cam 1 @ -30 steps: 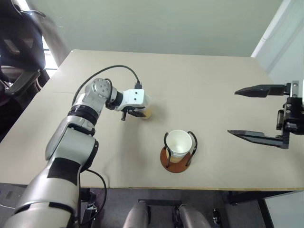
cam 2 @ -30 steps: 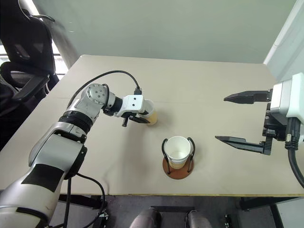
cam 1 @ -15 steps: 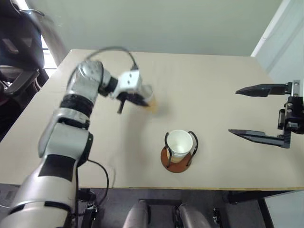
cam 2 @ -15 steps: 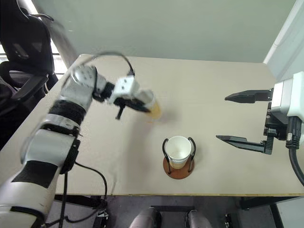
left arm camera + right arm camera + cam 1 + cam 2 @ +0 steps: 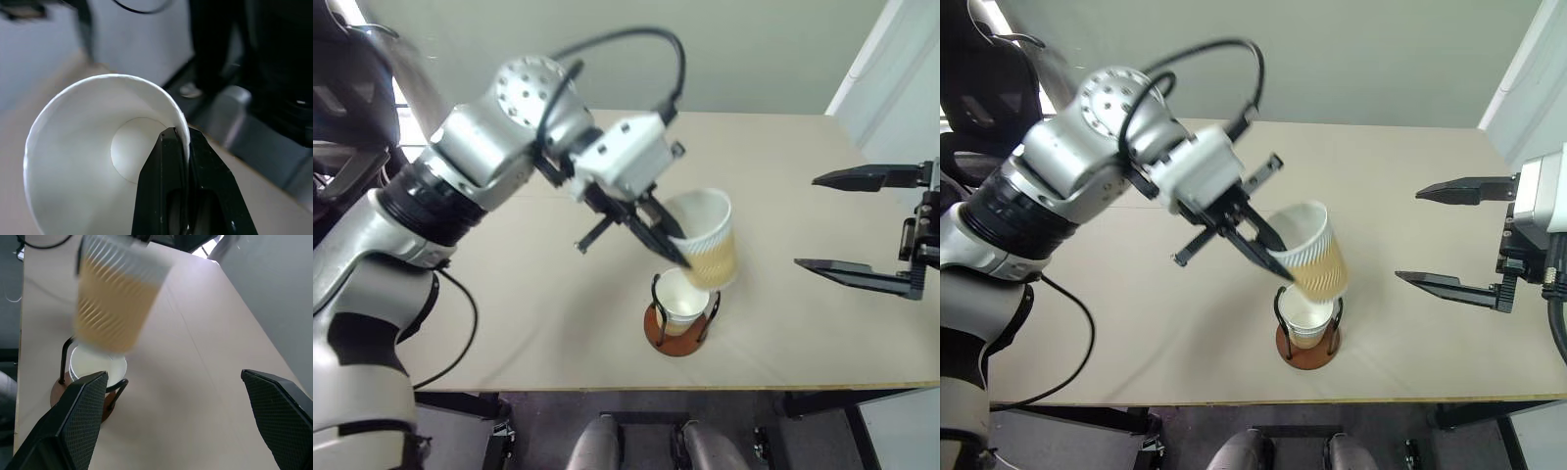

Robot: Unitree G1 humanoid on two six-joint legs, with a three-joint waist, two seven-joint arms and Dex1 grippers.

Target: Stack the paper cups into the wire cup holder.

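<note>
So the small wire cup holder (image 5: 1307,338), reddish-brown disc base with thin black wire loops, is partly covered in the head views: the tan ribbed paper cup (image 5: 1310,253) held above it hides the far side of the loops. There's already a white-rimmed paper cup seated in the holder (image 5: 1306,319), and you mostly just see its white inside plus a strip of yellowish wall. In the right wrist view the raised cup comes out smeared and blurry, though its ribs still show there.

The left gripper (image 5: 1273,257) has its two black fingers pinched tight on that cup's rim, one finger inside, one outside; the left wrist view shows this well, looking straight down into the white interior to the round bottom. The cup hangs tilted, mouth leaning toward the arm, just above the holder near the front edge of the beige table (image 5: 1410,196).

The right gripper (image 5: 1457,237) hovers off to the side, jaws spread wide, holding nothing.
</note>
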